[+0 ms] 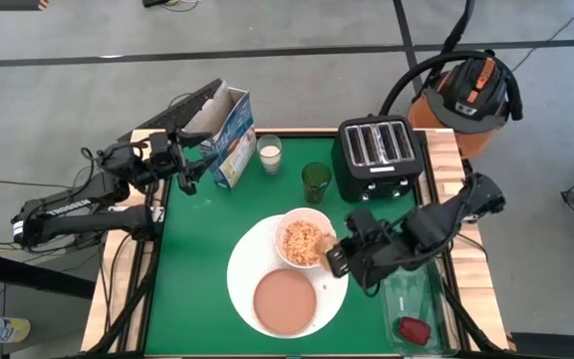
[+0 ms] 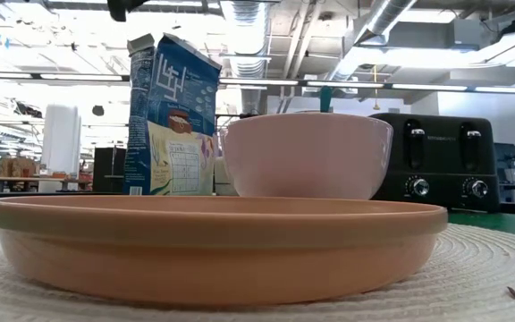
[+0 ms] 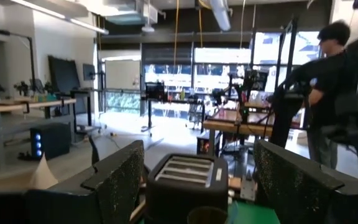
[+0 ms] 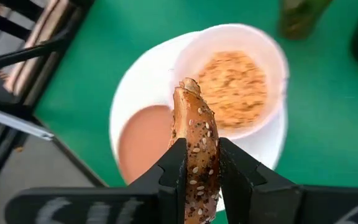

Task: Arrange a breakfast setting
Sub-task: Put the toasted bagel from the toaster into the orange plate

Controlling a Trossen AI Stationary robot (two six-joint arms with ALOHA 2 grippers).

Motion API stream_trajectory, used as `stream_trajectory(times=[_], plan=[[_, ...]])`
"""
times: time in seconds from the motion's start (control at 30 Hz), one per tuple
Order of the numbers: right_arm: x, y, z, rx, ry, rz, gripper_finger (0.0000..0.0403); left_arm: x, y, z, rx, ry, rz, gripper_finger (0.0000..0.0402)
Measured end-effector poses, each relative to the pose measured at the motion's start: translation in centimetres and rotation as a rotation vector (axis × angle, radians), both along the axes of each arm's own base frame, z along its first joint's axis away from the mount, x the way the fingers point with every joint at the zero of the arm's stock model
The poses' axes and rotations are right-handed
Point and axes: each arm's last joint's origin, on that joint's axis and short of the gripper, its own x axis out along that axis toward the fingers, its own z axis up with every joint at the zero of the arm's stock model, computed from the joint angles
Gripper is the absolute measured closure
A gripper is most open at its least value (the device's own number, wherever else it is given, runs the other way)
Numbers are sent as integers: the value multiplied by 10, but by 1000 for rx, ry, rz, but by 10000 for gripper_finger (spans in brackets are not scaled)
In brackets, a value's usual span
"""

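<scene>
A large white woven placemat carries a white bowl (image 1: 304, 239) of cereal and a salmon-pink plate (image 1: 285, 299). My right gripper (image 1: 335, 254) hovers at the bowl's right side, shut on a seeded tan bagel (image 4: 194, 124). The blue cereal box (image 1: 229, 140) stands upright on its base at the far left, top flaps open. My left gripper (image 1: 189, 170) is open just left of the box, raised, with nothing between its fingers (image 3: 120, 180). A small dark-red item (image 1: 414, 329) lies in the clear tray (image 1: 407, 294). My right gripper pinches the bagel's two flat faces (image 4: 197, 158) between its two fingers. The fingers slant down from the table's right side. The bagel stands on edge, reaches out past the fingertips, and hangs clear above the large placemat and the bowl.
A black four-slot toaster (image 1: 377, 155) stands at the far right. A glass of milk (image 1: 269, 152) and a dark green cup (image 1: 316, 179) stand between the box and the toaster. An orange shop vacuum (image 1: 471, 95) sits beyond the table's far right corner. A person (image 3: 328, 93) stands in the room behind.
</scene>
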Motion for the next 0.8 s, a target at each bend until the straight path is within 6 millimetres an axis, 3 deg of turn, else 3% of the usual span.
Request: stream_trajectory(times=[0.17, 0.33, 0.53, 0.8], plan=[[12, 16, -8, 41, -22, 31, 315, -1, 0, 3, 13, -34, 0, 113], [27, 35, -29, 57, 29, 90, 315, -1, -1, 3, 14, -30, -15, 113], [52, 53, -49, 82, 6, 183, 315, 0, -4, 5, -38, -61, -138, 113], [61, 72, -48, 85, -101, 319, 315, 0, -6, 7, -23, -78, -214, 113]])
